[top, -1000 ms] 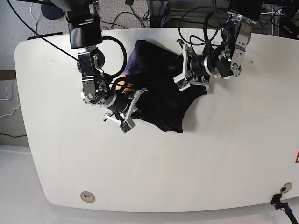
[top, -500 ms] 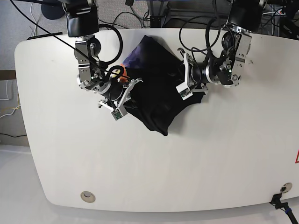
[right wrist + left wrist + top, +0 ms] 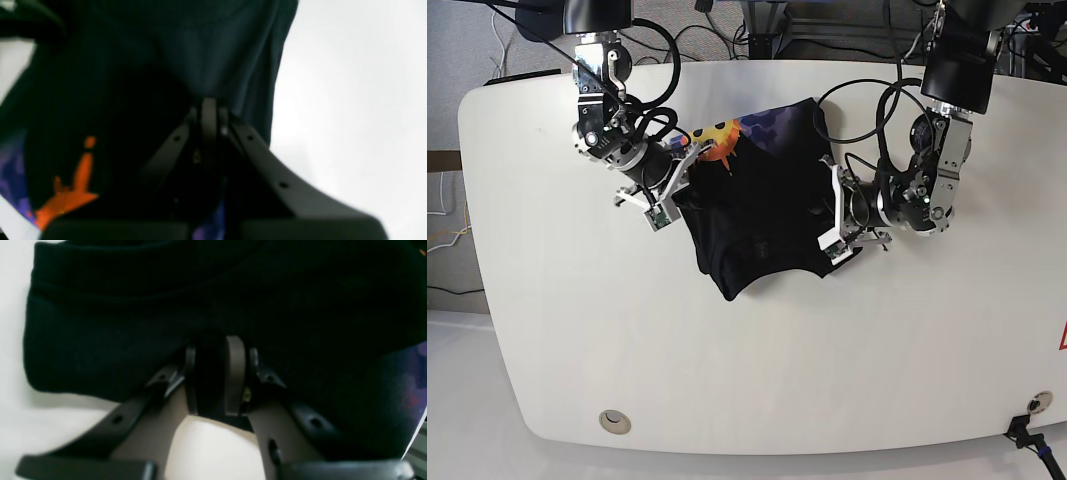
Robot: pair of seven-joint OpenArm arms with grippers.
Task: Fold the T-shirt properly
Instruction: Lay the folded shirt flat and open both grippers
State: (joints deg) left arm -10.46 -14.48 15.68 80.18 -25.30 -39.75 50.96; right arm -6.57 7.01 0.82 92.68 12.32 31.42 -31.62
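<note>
In the left wrist view there is one T-shirt (image 3: 213, 300), a dark bunched mass filling the upper frame above the white tabletop (image 3: 10, 340), and the left tool (image 3: 218, 373) has its two fingers pressed together on a black fold at the shirt's lower edge; a faint purple patch shows at the shirt's right side, blurred. In the right wrist view the right tool (image 3: 209, 115) is likewise pinched shut on a gathered fold of the T-shirt (image 3: 213, 50), with orange and purple print at the lower left, partly cut off and out of focus. In the base view one T-shirt (image 3: 752, 215) lies crumpled on the tabletop (image 3: 757, 380) between two arms: the right tool (image 3: 679, 180) grips the shirt's left edge, just below the orange sun print, and the left tool (image 3: 832, 215) grips its right edge; both tools' fingertips are hidden in the cloth.
</note>
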